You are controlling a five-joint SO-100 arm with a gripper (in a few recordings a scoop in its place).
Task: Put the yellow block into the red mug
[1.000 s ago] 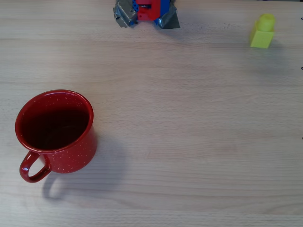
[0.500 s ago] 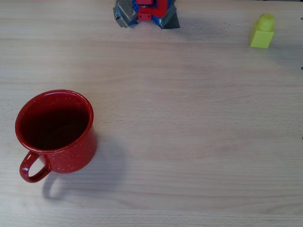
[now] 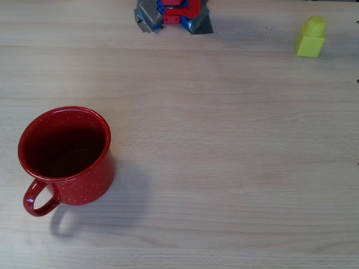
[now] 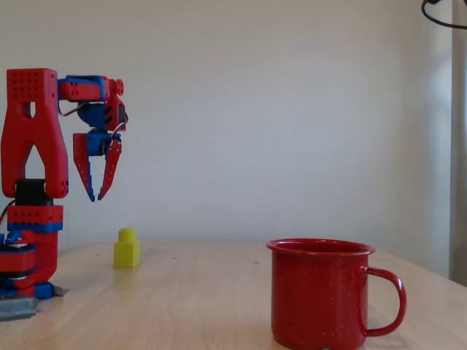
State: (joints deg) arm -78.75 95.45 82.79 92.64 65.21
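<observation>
Nearest in the fixed view stands the red mug (image 4: pixel 319 293), upright on the table (image 4: pixel 182 306), mouth open and empty, handle at 3 o'clock. Farther back rests the yellow block (image 4: pixel 127 249), stud up, untouched. My claw (image 4: pixel 96 191) hangs high above the table, tips down, jaws narrowly parted, holding nothing.

Step in hand, by my judgement: approach, before any grasp. Next move calls for descent over the block with jaws widened.

The overhead view gives the layout: mug (image 3: pixel 65 154) at 8 o'clock, block (image 3: pixel 311 37) at 2 o'clock, well apart. The fixed view gives claw height.
</observation>
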